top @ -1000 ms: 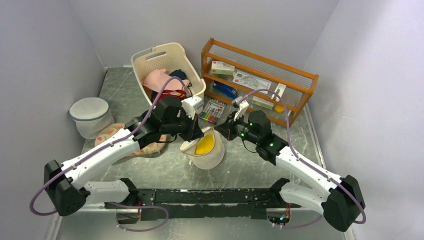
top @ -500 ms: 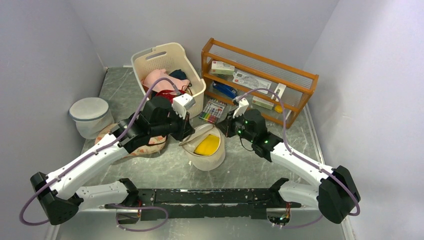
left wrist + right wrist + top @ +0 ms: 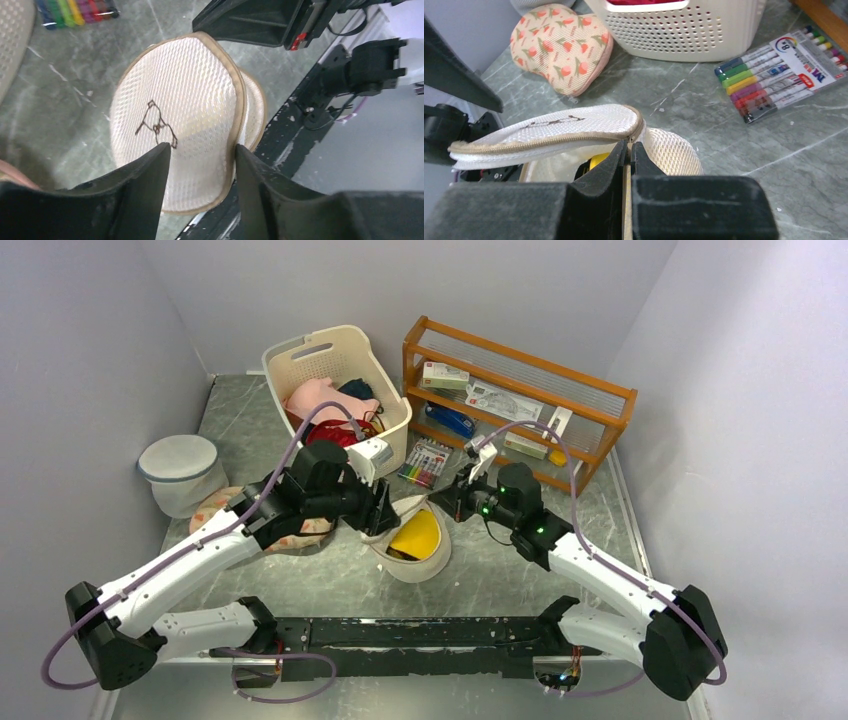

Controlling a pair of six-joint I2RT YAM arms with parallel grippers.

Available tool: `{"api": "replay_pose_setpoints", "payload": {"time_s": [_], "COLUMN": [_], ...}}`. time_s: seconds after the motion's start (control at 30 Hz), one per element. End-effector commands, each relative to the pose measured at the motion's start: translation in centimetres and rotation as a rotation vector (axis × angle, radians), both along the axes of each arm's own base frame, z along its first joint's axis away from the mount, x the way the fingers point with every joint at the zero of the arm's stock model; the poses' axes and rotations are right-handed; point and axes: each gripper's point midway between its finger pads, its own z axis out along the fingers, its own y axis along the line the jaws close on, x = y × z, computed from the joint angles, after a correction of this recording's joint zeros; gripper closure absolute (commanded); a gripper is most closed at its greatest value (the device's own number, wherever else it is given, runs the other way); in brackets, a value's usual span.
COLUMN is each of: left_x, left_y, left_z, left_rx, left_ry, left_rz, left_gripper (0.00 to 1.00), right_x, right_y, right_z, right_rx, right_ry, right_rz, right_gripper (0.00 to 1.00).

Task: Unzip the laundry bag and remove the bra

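The cream mesh laundry bag (image 3: 425, 562) stands unzipped at the table's middle. Its flat lid (image 3: 175, 85), marked with a small dark bra outline (image 3: 155, 125), is hinged up and leans left. Inside shows the yellow bra (image 3: 415, 533), also seen under the lid as a yellow patch (image 3: 596, 160). My left gripper (image 3: 202, 147) is open, its fingers straddling the lid's near part from above, the lid's tan rim beside the right finger. My right gripper (image 3: 629, 145) is shut on a thin tan strip of the bag's rim beside the zip end (image 3: 634, 134).
A white basket (image 3: 335, 365) of clothes stands at the back, a wooden rack (image 3: 520, 400) to its right, a marker pack (image 3: 425, 460) in front. A floral cushion (image 3: 225, 510) and a white mesh bag with a grey-blue rim (image 3: 180, 472) sit at the left.
My left gripper was shut on the lid and pulling it up and left; its jaws now stand apart over it. The right gripper has kept its grip at the rim.
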Motion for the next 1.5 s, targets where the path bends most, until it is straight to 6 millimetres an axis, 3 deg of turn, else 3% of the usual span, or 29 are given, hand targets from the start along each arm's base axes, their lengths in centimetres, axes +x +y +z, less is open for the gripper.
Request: {"api": "replay_pose_setpoints", "payload": {"time_s": [0.0, 0.13, 0.23, 0.4, 0.57, 0.67, 0.8, 1.0, 1.2, 1.33, 1.47], "left_x": [-0.8, -1.2, -1.0, -0.6, 0.1, 0.4, 0.9, 1.4, 0.9, 0.6, -0.4], "left_y": [-2.1, -3.4, -4.2, -6.0, -6.9, -7.2, -7.2, -7.2, -7.4, -7.2, -7.2], "left_z": [1.5, 2.7, 3.2, 2.4, 0.5, -0.7, -2.1, -3.4, -3.2, -1.7, 1.3], "left_rx": [-0.097, -0.132, -0.110, 0.009, 0.078, 0.106, 0.152, 0.202, 0.210, 0.205, 0.130], "left_ry": [0.008, -0.019, -0.043, -0.076, -0.065, -0.077, -0.099, -0.109, -0.107, -0.148, -0.212], "left_rz": [-0.084, -0.123, -0.107, -0.055, 0.048, 0.081, 0.114, 0.124, 0.071, 0.016, -0.066], "left_gripper": [0.31, 0.16, 0.13, 0.16, 0.29, 0.24, 0.26, 0.47, 0.74, 0.93, 0.93], "right_x": [-0.9, -1.2, -1.3, -1.4, -1.5, -1.6, -2.0, -1.8, -1.8, -1.4, -0.6], "right_y": [0.8, 0.9, 1.0, 0.9, 0.8, 0.7, 0.6, 0.4, 0.5, 0.5, 0.7], "right_z": [1.3, 1.4, 1.6, 2.2, 2.4, 2.3, 2.5, 2.0, 1.9, 1.9, 2.1], "right_rx": [0.035, 0.044, 0.048, 0.058, 0.062, 0.060, 0.069, 0.046, 0.050, 0.057, 0.037], "right_ry": [-0.037, -0.035, -0.033, -0.040, -0.037, -0.033, -0.031, -0.032, -0.031, -0.039, -0.054], "right_rz": [0.080, 0.092, 0.097, 0.097, 0.092, 0.089, 0.095, 0.087, 0.091, 0.071, 0.066], "right_gripper": [1.00, 1.00, 1.00, 1.00, 1.00, 1.00, 1.00, 1.00, 1.00, 1.00, 1.00]}}
